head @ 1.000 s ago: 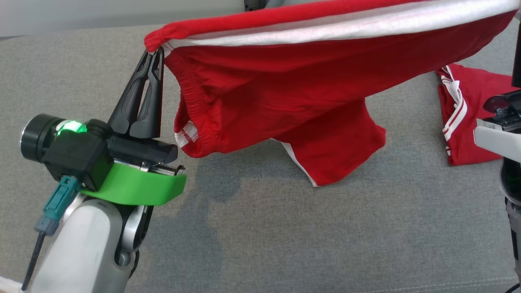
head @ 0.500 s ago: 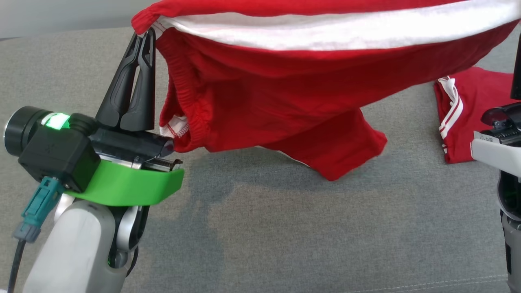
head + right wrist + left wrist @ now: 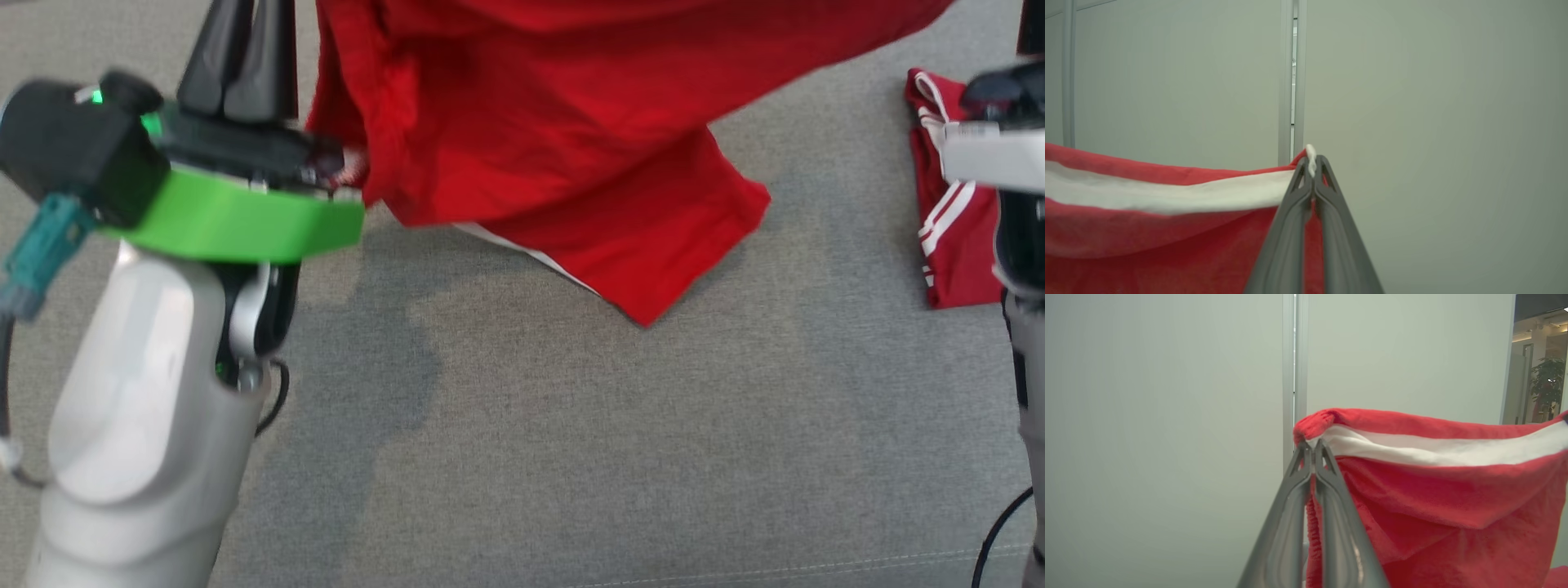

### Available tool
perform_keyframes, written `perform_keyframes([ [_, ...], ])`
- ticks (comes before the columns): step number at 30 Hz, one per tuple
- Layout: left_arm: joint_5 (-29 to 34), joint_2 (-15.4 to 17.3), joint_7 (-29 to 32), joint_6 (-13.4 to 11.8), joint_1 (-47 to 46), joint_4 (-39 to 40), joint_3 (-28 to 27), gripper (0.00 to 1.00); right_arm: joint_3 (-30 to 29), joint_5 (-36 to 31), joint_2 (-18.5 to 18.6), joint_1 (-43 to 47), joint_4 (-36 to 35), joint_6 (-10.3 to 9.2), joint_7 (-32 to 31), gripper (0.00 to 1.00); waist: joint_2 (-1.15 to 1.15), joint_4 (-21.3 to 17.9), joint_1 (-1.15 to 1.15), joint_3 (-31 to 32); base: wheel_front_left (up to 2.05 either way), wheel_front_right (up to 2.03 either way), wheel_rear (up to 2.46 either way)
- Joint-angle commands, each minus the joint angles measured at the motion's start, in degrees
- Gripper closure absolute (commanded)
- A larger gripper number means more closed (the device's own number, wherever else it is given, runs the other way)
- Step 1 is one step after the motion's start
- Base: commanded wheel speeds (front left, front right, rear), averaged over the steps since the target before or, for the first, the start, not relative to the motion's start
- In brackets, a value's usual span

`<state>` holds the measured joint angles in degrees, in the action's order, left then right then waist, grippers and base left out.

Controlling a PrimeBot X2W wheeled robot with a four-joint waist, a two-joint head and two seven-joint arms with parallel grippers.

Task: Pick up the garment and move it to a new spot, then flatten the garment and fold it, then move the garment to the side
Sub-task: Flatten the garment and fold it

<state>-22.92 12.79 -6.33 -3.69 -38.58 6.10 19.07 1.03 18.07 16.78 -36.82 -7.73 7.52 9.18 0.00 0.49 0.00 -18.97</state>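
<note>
So both grippers are clamped down tight on the red garment (image 3: pixel 571 139). In the left wrist view, the left gripper (image 3: pixel 1312 446) has its jaws pressed together on one top corner, right where the red hem rolls over the white stripe (image 3: pixel 1433 451). The cloth runs off to the right of those tips and hangs below them.

In the right wrist view, the right gripper (image 3: pixel 1312 160) is pinching the other end the same way, with a bit of white edge poking out just above its tips. The fabric stretches away to the left of them. That leaves the garment strung between the two sets of jaws, up off the grey surface (image 3: pixel 571 457).

In the head view, one leg droops well below the jaws. Its lowest corner is close to the surface, but I can't tell if it touches. A second red piece (image 3: pixel 951 237) with white stripes lies on the surface down below the right gripper, apart from the hanging one.
</note>
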Motion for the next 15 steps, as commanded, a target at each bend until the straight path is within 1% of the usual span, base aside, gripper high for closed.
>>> perform_keyframes([
  [1,-0.67,-0.69,-1.22,0.92,-3.55,-2.54,-0.23,1.00,0.74,0.98,0.48,-3.14,2.45,-0.08,0.08,1.00,0.00,0.87,0.00,-3.09,0.00,0.00,0.00],
  [4,-1.27,-2.50,-3.56,2.81,-9.95,-9.97,-0.36,1.00,2.83,2.90,1.15,-10.22,9.61,-0.07,0.11,1.00,0.00,1.35,0.00,-5.28,0.00,0.00,0.00],
  [8,-1.60,-4.99,-5.95,5.62,-20.18,-21.83,0.08,1.00,6.12,4.95,1.75,-20.68,20.39,-0.06,-0.08,1.00,0.00,2.20,0.00,-7.48,0.00,0.00,0.00],
  [9,-1.96,-5.96,-6.87,6.73,-25.46,-28.50,-0.18,1.00,7.71,5.76,1.50,-26.32,25.89,-0.06,0.46,1.00,0.00,2.47,0.00,-8.21,0.00,0.00,0.00],
  [10,-1.96,-5.96,-6.87,6.73,-25.46,-28.50,-0.18,1.00,7.71,5.76,1.50,-26.32,25.89,-0.06,0.46,1.00,0.00,2.47,0.00,-8.21,0.00,0.00,0.00],
  [13,-2.34,-7.30,-7.75,7.79,-33.00,-37.79,-0.55,1.00,9.25,6.38,0.40,-34.46,33.89,-0.05,1.69,1.00,0.00,2.58,0.00,-8.76,0.00,0.00,0.00],
  [15,-2.68,-7.88,-8.05,8.19,-37.19,-43.49,-0.83,1.00,9.58,7.04,-1.31,-39.21,39.14,-0.06,3.02,1.00,0.00,2.43,0.00,-8.55,0.00,0.00,0.00],
])
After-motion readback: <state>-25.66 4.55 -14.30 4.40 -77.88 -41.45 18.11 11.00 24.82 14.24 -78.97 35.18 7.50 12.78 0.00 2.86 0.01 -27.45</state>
